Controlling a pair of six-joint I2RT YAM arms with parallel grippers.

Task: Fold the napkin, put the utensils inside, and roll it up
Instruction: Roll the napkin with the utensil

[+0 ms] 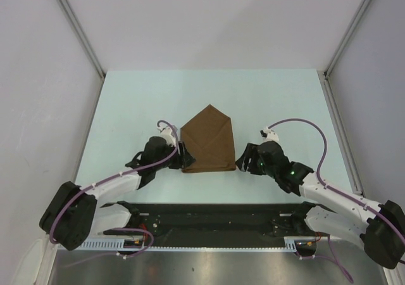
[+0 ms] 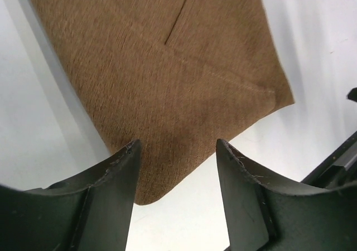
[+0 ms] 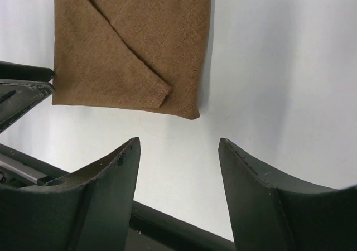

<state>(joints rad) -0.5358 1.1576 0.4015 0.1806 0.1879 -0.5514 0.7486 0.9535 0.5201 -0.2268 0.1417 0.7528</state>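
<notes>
Noting the napkin [image 1: 209,144] as a folded packet at mid-table [image 1: 126,107]: point toward the far side, straight edge toward the arm bases, long axis running near-to-far. The left gripper [image 1: 181,158] is at its near-left corner. In the left wrist view the jaws are spread with that corner between them, and we cannot tell whether they touch the cloth. The right gripper [image 1: 243,161] is also spread, just beside the near-right corner, with a bare strip before its fingertips. We judge the left arm nearer to a grasp. Open tabletop lies left, right and beyond; the black base rail [image 1: 209,225] sits close on the near side. We see no utensils in any view.
</notes>
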